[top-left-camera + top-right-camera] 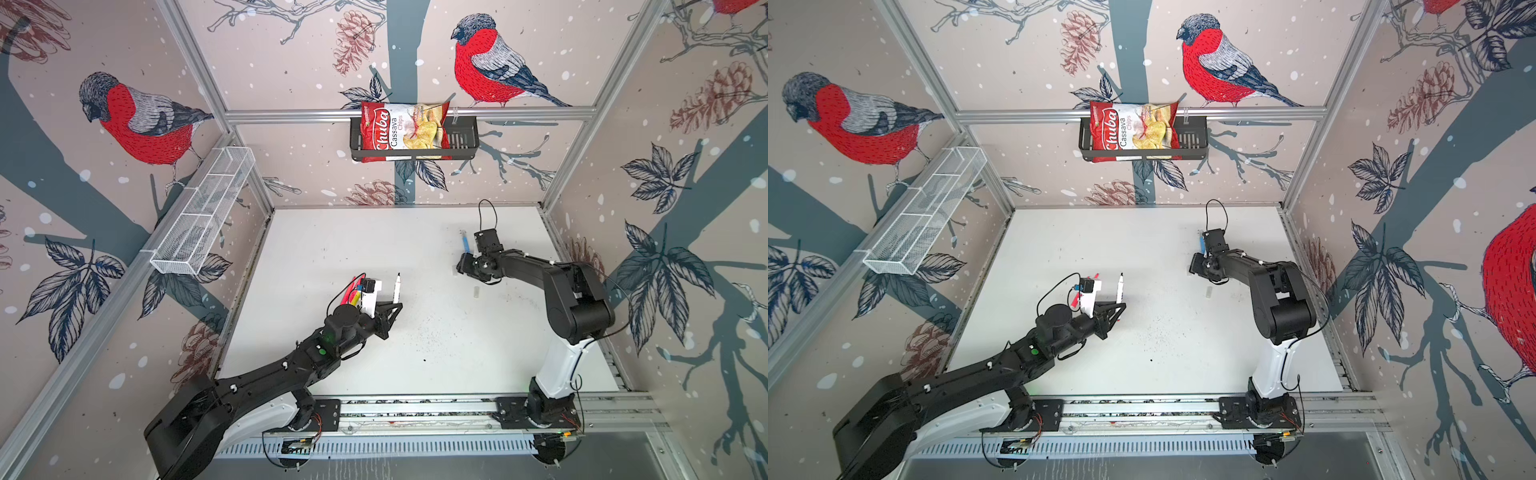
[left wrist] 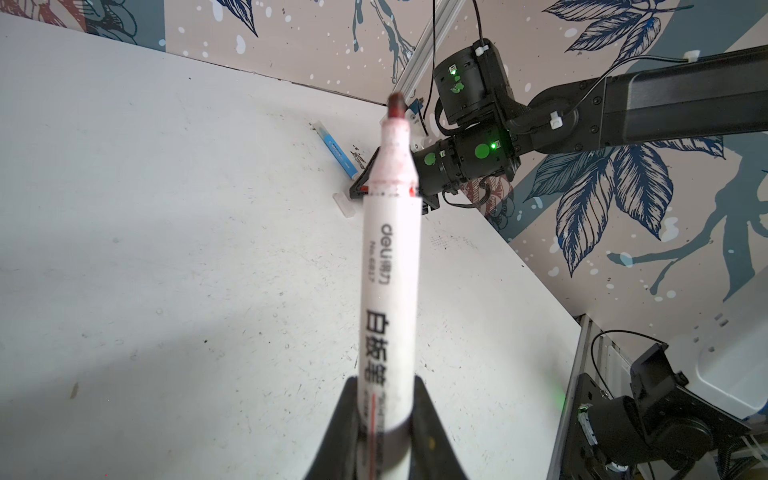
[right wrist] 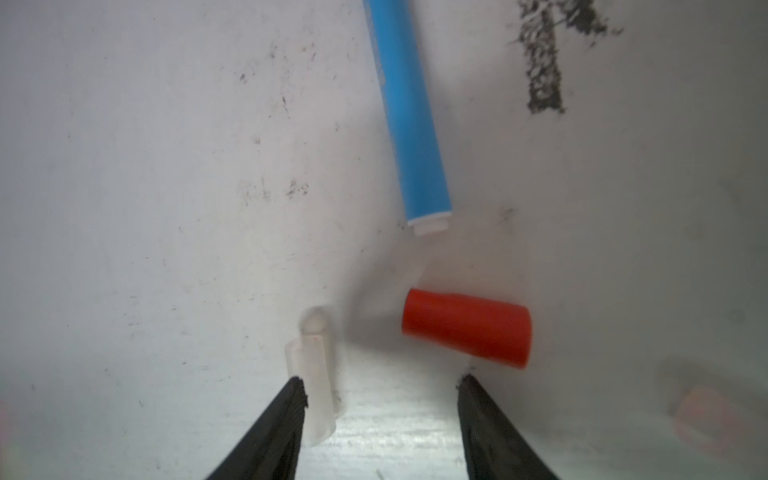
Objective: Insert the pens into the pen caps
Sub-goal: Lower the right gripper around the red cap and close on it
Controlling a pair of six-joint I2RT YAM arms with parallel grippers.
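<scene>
Gripping the white pen (image 1: 397, 289) by its lower barrel, the left gripper (image 1: 390, 309) holds it clear of the table (image 1: 415, 353) in both top views, with the dark nib pointing away from the jaws. The pink-red and yellow pens (image 1: 351, 292) show beside that arm's wrist camera, mostly hidden by it. Farther back on the right, the right gripper (image 1: 462, 264) sits low over the table, too small here to read its jaws. The blue pen (image 1: 465, 241) lies just beyond it, and a lone clear cap (image 1: 476, 292) lies apart, nearer the front. From the left wrist, the left gripper (image 2: 386, 380) is closed tight on the white pen (image 2: 390, 270), whose reddish nib is bare and blurred. Behind it the right gripper (image 2: 360, 179) reaches down to the table, with the blue pen (image 2: 338, 153) beside it and a whitish cap (image 2: 344, 204) at its fingertips. From the right wrist, the right gripper (image 3: 382, 382) stands with its jaws apart, clamping nothing. The whitish cap (image 3: 316, 374) lies on the table against the inner side of one finger. The red cap (image 3: 467, 328) lies on its side just ahead of the other finger, not touching it. The blue pen (image 3: 409, 124) lies beyond both caps, its white end toward them.
</scene>
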